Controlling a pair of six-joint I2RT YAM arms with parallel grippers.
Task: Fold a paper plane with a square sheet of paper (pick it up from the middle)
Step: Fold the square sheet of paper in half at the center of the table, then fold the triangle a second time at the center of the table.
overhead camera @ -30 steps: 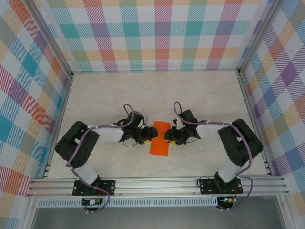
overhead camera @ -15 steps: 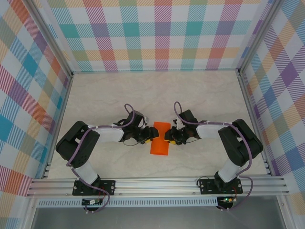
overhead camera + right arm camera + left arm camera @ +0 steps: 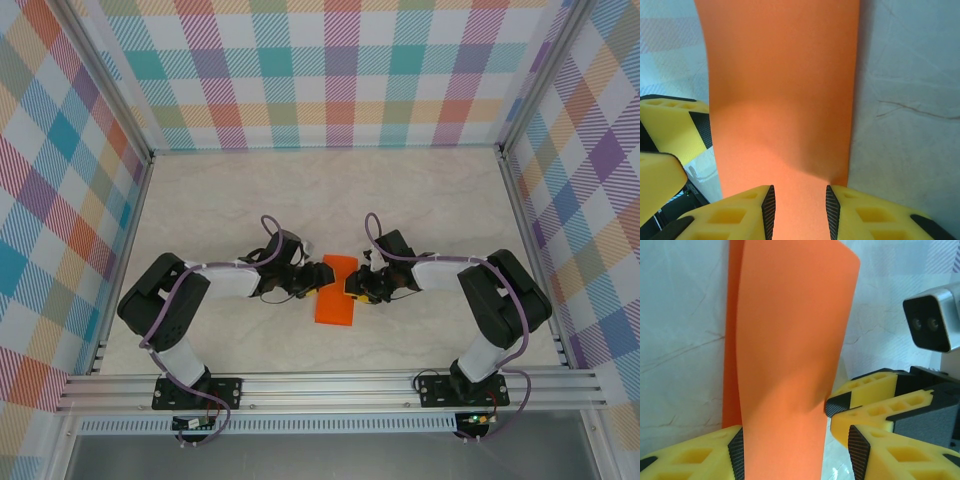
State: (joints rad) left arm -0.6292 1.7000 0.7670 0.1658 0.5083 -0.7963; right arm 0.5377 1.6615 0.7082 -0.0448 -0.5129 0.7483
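The paper [image 3: 336, 292] is a folded orange strip near the middle of the table [image 3: 420, 200], its long side running away from the arm bases. It lies between the two grippers, which face each other across it. The left gripper [image 3: 308, 285] meets it from the left and the right gripper [image 3: 352, 289] from the right. In the left wrist view the paper [image 3: 790, 365] rises as a curved, upright flap between the left gripper's [image 3: 795, 450] fingers. It lies against the left pad [image 3: 736, 452], with a gap of table showing before the right pad [image 3: 859, 452], so these jaws stand apart around it and do not pinch it. The right gripper's [image 3: 837, 414] tips touch the flap's far edge. In the right wrist view the paper [image 3: 785, 100] fills the narrow space between both pads [image 3: 769, 205], but the right gripper [image 3: 800, 205] is not clamped on it.
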